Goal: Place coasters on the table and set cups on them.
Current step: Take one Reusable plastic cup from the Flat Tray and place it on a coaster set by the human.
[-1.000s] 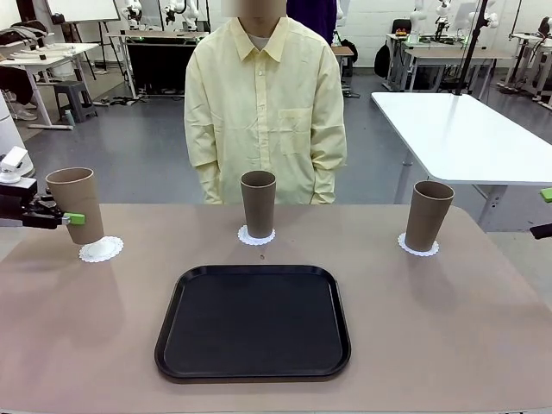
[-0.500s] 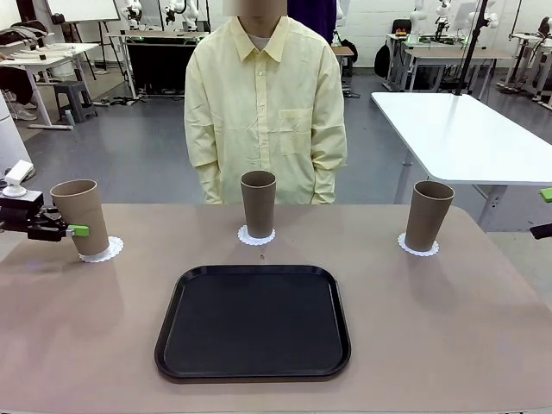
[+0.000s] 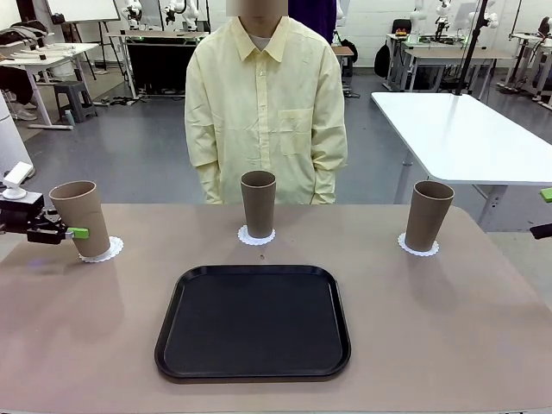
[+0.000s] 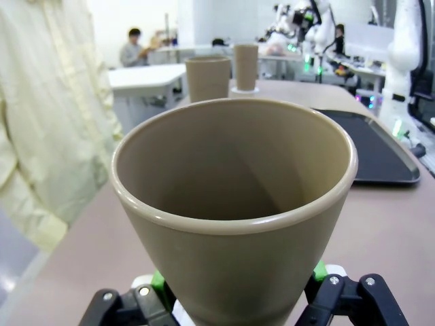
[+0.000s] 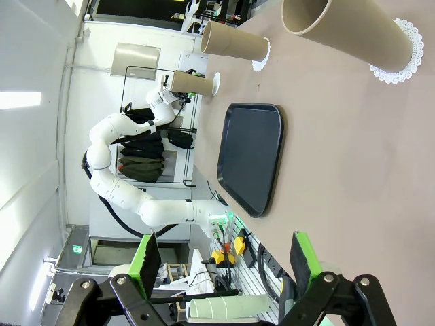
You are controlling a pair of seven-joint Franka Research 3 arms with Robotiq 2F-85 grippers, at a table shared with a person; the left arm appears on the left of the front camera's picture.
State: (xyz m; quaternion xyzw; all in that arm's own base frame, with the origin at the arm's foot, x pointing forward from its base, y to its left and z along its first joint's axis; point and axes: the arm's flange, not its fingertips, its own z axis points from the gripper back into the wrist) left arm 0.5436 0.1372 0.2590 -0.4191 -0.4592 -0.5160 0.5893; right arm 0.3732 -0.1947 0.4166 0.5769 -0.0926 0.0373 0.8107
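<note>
My left pincer [image 3: 76,231] is clamped on the left cup [image 3: 80,218], which sits tilted on the left doily [image 3: 104,250] at the desk's [image 3: 448,328] left end. My right pincer [image 5: 224,272] hangs with jaws spread, holding nothing. As I judge it, the middle cup [image 3: 258,203] and right cup [image 3: 428,215] already stand upright on their doilies; only settling and releasing this last one remains. The cups are matte tan tapered tumblers; the doilies are thin white paper with scalloped edges.
</note>
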